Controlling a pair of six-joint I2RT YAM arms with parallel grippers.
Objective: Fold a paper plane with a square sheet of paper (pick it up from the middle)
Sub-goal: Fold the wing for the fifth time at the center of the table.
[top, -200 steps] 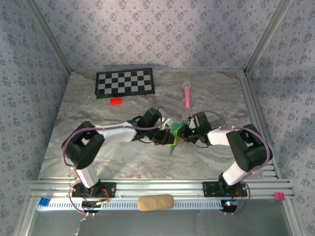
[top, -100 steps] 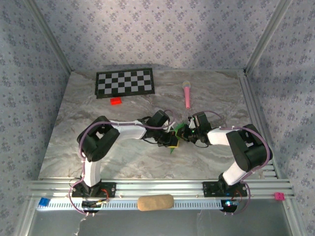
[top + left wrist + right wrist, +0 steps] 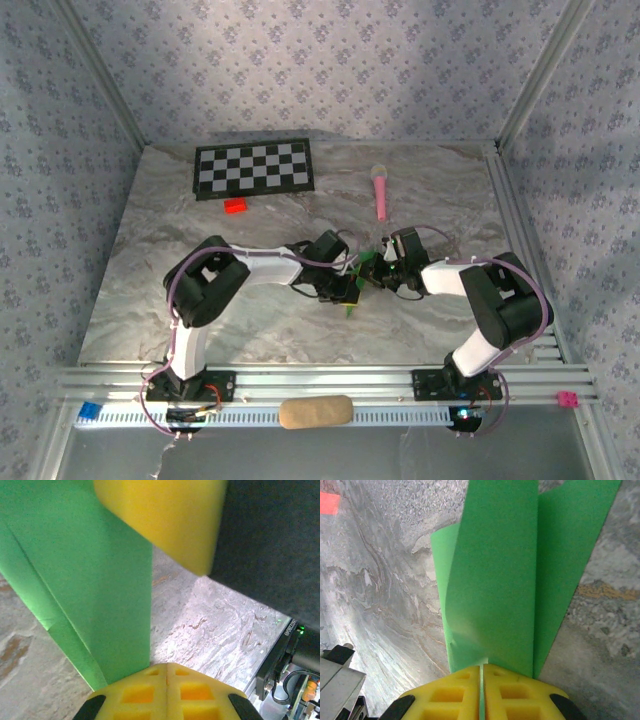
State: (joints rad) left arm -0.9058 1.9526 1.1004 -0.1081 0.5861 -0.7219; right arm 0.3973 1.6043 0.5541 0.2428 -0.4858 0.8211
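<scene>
From above, most of the paper (image 3: 351,305) is hidden to me; the two wrists meet over it at mid-table, and I see only a green tip poking out toward the near edge and a sliver between the arms. There the left gripper (image 3: 345,290) and right gripper (image 3: 372,275) are too small and crowded for me to read the fingers.

The right wrist camera settles its side; the paper (image 3: 495,580) stands as folded layers with the table (image 3: 380,580) behind, and the right gripper (image 3: 482,672) is clamped on it, with green showing in the seam between the pads. A red block (image 3: 327,502) is cut off at the corner.

On the left wrist camera, the left gripper (image 3: 166,672) has its pads pressed together; the paper (image 3: 90,580) runs down to the left pad, just beside the seam, so I cannot tell whether it is pinched. A yellow pad (image 3: 165,520) is cut off at the top.
</scene>
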